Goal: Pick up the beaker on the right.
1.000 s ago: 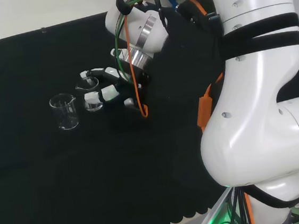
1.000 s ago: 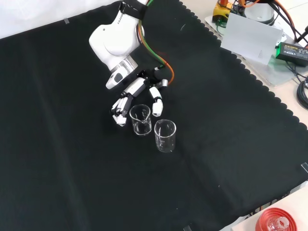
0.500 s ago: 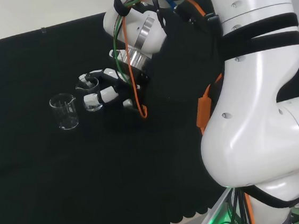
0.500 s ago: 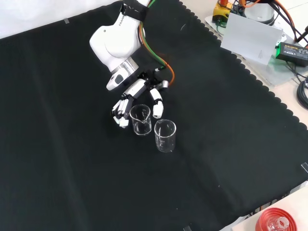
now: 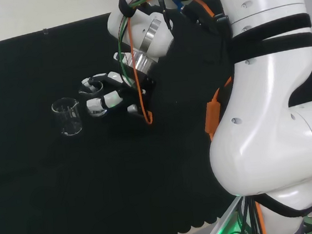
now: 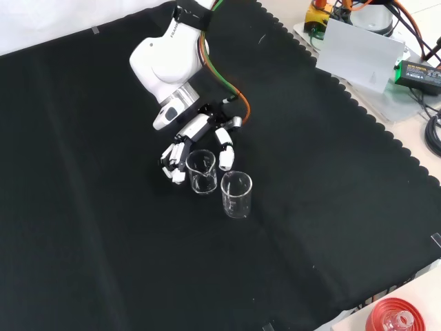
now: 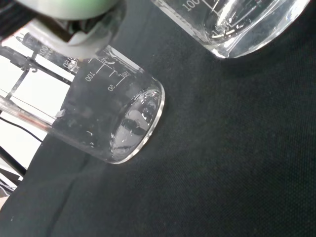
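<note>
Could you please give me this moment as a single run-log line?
phase: closing in | black and white hand: fingers curling round nearer clear glass beaker, not lifted | second clear glass beaker: upright, untouched | black cloth

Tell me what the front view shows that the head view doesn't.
Front view alone: a red ribbed stand at the cloth's lower right corner and a grey box off the cloth at upper right. Head view alone: the arm's big white links at the right. Both: the hand with fingers around the nearer beaker, and a second beaker standing free.
</note>
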